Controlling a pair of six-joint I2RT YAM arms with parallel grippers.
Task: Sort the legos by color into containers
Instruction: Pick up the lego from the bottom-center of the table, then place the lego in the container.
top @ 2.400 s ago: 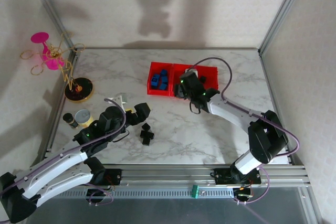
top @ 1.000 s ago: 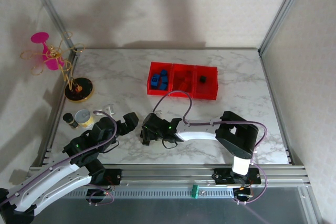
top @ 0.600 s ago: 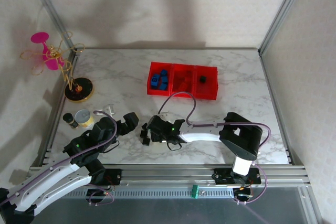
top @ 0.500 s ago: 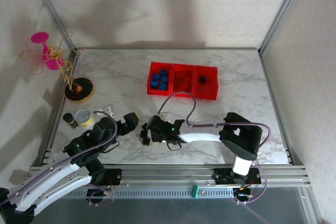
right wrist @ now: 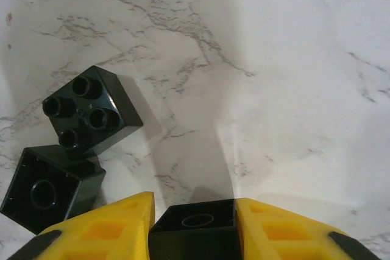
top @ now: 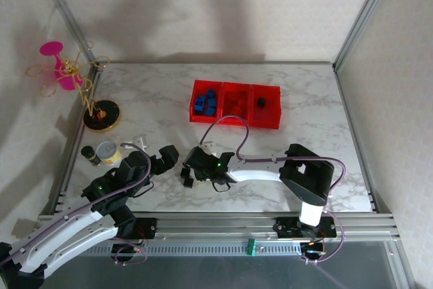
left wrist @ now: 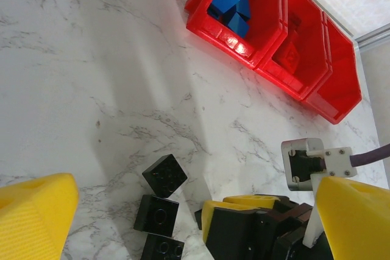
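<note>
My right gripper (top: 195,168) is low over the marble at the near middle, shut on a black lego (right wrist: 195,228) that sits tight between its yellow fingers (right wrist: 103,232). Just left of it lie loose black legos (right wrist: 91,111) (left wrist: 156,214) (top: 185,180), close together on the table. My left gripper (top: 170,156) hovers left of that pile, its yellow fingers (left wrist: 36,211) wide apart and empty. The containers (top: 237,123), three joined red bins, stand at the far middle: blue legos (left wrist: 230,1) in the left one, red legos (left wrist: 291,59) in the middle, one black lego (top: 261,102) in the right.
A round silver tin (top: 107,150) and a small dark cylinder (top: 88,156) sit near the table's left edge. A gold wire stand with pink discs (top: 67,72) rises from a black base (top: 101,114) at the far left. Metal frame posts bound the table's corners.
The right gripper came from the bins down to the black pile and closed its fingers on one black lego. The left arm drew back slightly toward the near left.
</note>
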